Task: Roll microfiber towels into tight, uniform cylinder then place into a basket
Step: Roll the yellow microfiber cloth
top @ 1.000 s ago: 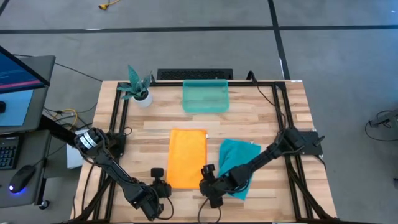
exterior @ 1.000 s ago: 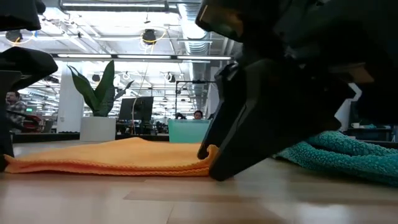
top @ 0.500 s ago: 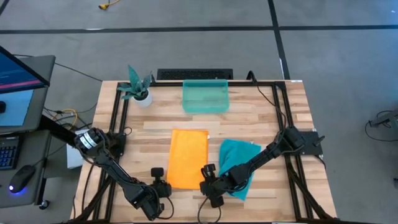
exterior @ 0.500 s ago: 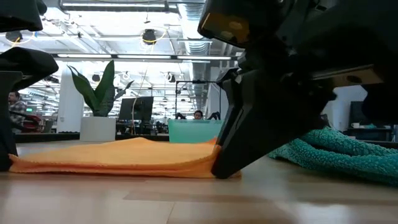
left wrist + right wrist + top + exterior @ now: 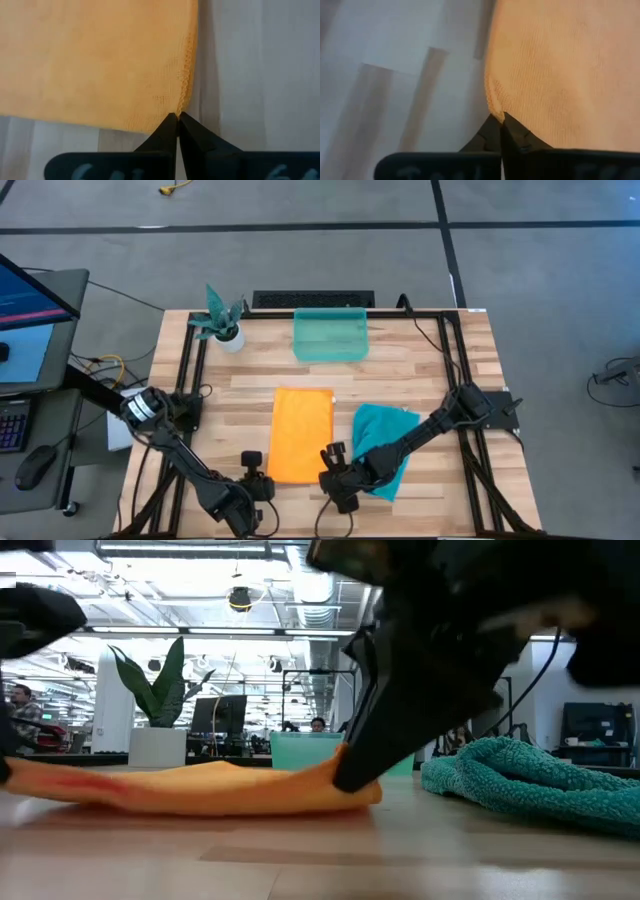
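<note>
My left gripper (image 5: 177, 117) is pinched together on the near left corner of the orange towel (image 5: 302, 433), and my right gripper (image 5: 498, 118) is clamped on its near right corner. Both sit low at the front edge of the table (image 5: 420, 365), and the low view shows the cloth's near edge raised slightly off the wood. The teal towel (image 5: 383, 442) lies rumpled just beside the orange one, on its right. The basket (image 5: 330, 335) stands at the far edge, with a potted plant (image 5: 220, 320) to its left.
</note>
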Action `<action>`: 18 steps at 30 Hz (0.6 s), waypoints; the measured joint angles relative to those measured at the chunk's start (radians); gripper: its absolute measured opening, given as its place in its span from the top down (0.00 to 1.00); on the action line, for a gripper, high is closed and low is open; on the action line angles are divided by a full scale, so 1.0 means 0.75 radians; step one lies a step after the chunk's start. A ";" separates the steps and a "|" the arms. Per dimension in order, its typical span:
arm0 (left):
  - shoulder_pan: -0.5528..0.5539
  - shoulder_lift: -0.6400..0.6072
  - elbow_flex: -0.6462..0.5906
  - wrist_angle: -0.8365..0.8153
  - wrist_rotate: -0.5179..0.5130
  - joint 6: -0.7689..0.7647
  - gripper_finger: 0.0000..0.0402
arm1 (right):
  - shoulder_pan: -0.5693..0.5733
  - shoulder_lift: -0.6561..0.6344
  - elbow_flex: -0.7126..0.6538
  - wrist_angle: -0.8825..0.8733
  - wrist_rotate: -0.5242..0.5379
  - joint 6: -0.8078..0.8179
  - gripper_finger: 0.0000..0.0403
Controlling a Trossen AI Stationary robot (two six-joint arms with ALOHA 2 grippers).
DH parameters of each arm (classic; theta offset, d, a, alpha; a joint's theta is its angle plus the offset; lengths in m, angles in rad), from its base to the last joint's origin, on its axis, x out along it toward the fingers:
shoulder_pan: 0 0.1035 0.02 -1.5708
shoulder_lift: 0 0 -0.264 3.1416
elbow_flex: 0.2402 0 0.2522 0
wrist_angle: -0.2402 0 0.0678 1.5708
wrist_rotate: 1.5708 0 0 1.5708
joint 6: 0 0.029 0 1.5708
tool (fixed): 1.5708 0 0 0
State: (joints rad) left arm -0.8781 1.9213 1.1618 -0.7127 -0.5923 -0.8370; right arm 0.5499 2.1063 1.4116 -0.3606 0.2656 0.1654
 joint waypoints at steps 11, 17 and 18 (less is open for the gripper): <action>-0.070 -0.002 0.209 -0.255 -0.085 -0.089 1.00 | 0.083 -0.001 0.203 -0.205 0.077 -0.001 0.99; -0.103 -0.004 0.334 -0.454 -0.115 -0.228 1.00 | 0.132 -0.001 0.306 -0.296 0.162 0.000 0.96; -0.108 -0.004 0.353 -0.482 -0.118 -0.249 1.00 | 0.141 -0.001 0.321 -0.322 0.182 0.003 0.97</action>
State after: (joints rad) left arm -0.9587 1.9182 1.4262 -1.0745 -0.6810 -1.0235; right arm 0.6559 2.1056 1.6527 -0.6022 0.4019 0.1678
